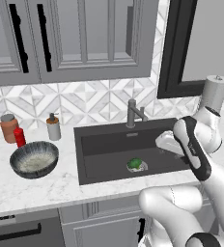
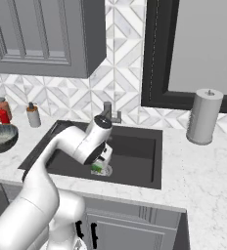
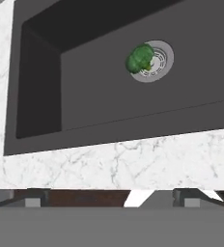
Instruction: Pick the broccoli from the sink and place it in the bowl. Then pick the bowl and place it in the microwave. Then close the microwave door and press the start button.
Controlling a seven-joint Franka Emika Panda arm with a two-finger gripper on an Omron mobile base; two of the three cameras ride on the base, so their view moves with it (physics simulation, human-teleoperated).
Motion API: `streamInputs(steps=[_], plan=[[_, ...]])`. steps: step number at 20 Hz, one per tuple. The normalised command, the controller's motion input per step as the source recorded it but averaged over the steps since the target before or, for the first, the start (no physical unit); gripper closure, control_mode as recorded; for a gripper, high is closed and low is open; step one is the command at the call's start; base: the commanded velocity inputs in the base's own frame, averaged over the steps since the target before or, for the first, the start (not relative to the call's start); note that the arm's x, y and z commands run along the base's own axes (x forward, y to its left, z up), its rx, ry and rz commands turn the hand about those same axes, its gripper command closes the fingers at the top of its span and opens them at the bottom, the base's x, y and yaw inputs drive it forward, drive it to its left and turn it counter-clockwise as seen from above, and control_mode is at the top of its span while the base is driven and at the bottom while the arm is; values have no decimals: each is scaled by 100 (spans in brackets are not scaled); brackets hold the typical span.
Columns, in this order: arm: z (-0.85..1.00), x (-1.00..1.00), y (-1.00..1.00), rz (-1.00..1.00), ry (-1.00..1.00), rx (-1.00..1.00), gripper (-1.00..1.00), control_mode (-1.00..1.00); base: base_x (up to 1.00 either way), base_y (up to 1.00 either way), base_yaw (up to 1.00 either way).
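Hovering wide open and empty, the gripper [image 3: 114, 194] is leaving everything undone (broccoli [image 3: 139, 58] in the sink [image 3: 85, 87], bowl [image 1: 34, 159] empty).

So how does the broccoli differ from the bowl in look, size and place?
The broccoli is bright green and bumpy; the bowl is dark outside and pale speckled inside. The broccoli is much smaller than the bowl. The broccoli lies on the drain in the sink; the bowl stands on the counter to the sink's left. Neither is held.

Grey cabinets [image 1: 85, 38], patterned tile backsplash [image 1: 90, 101]
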Motion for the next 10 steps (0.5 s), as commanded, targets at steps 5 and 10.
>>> streamInputs(steps=[5, 10], plan=[[-52, 45, 0, 0, 0, 3, -100, -100, 0, 0, 0], [-44, 47, 0, 0, 0, 3, -100, -100, 0, 0, 0]])
